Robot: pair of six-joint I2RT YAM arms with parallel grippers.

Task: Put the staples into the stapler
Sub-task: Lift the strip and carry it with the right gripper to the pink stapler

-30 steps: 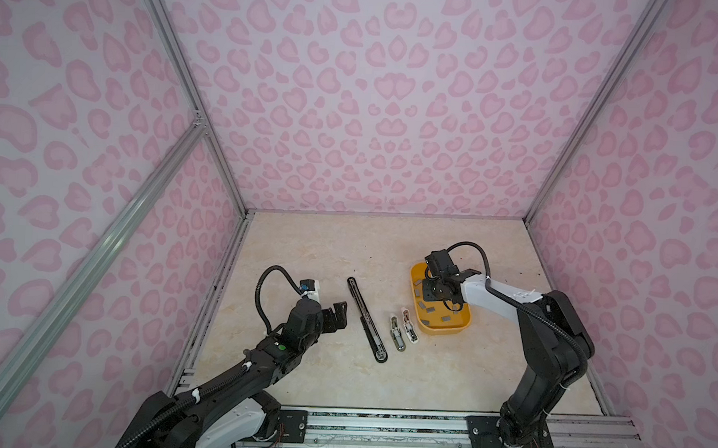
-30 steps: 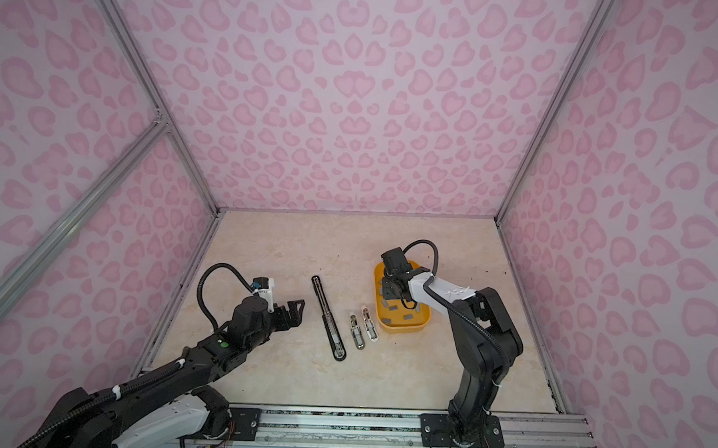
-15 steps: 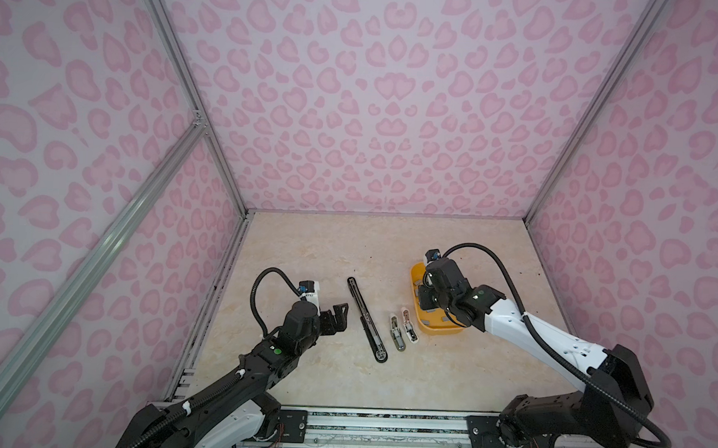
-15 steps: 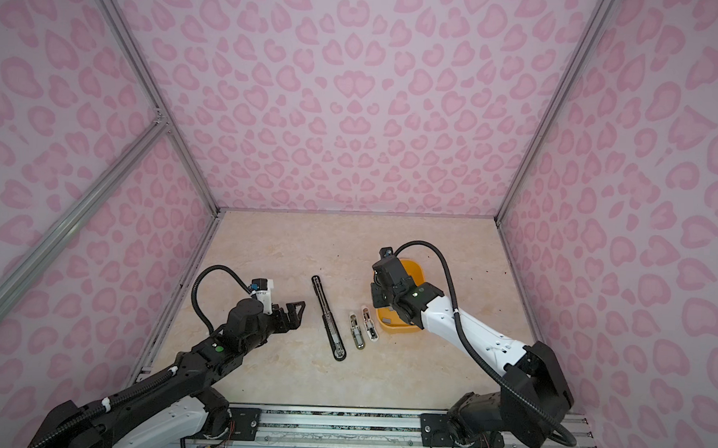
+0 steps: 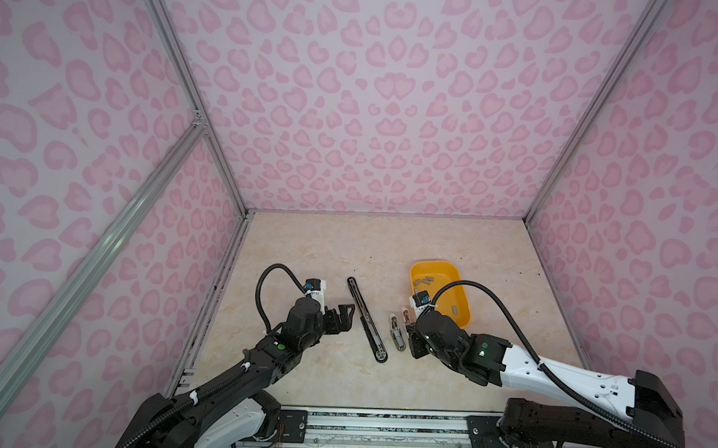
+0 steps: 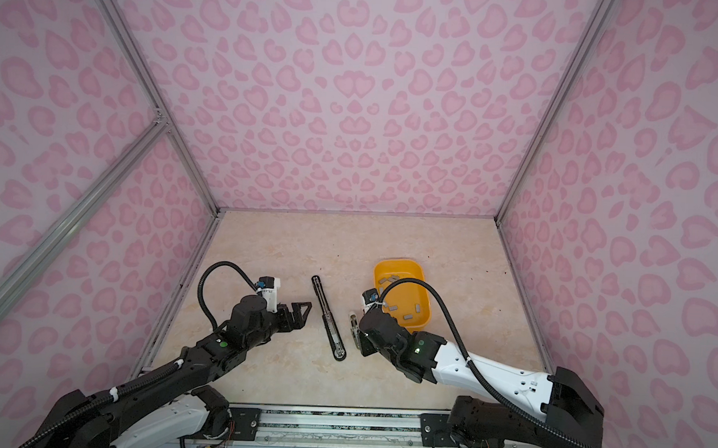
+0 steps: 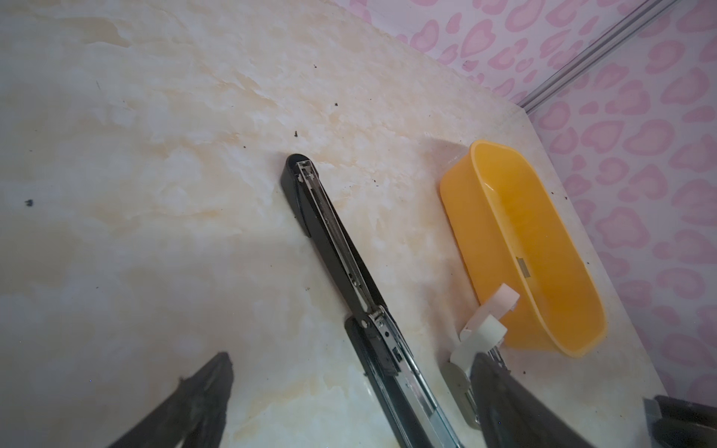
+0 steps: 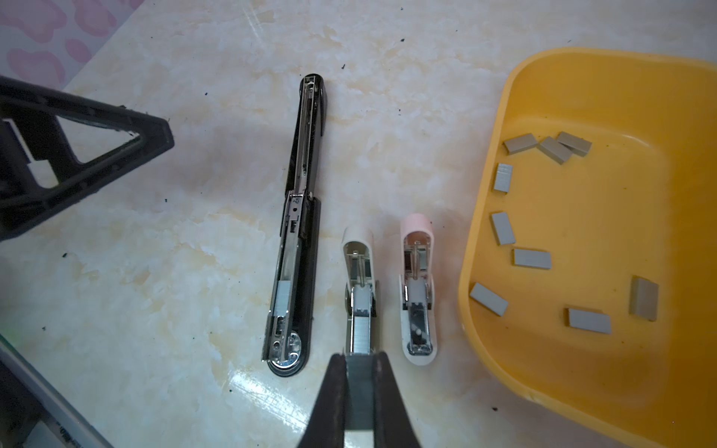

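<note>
Grey staple strip (image 8: 361, 388) — in right gripper (image 8: 360, 362)

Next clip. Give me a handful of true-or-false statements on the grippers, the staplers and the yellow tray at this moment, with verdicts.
1. The right gripper is shut on a grey strip at the white stapler. True.
2. The left gripper is clamped on the black stapler. False: it is open, beside that stapler, and holds nothing.
3. The tray holds no staples. False: about ten loose strips lie in it.
4. The pink stapler lies between the white stapler and the tray. True.
</note>
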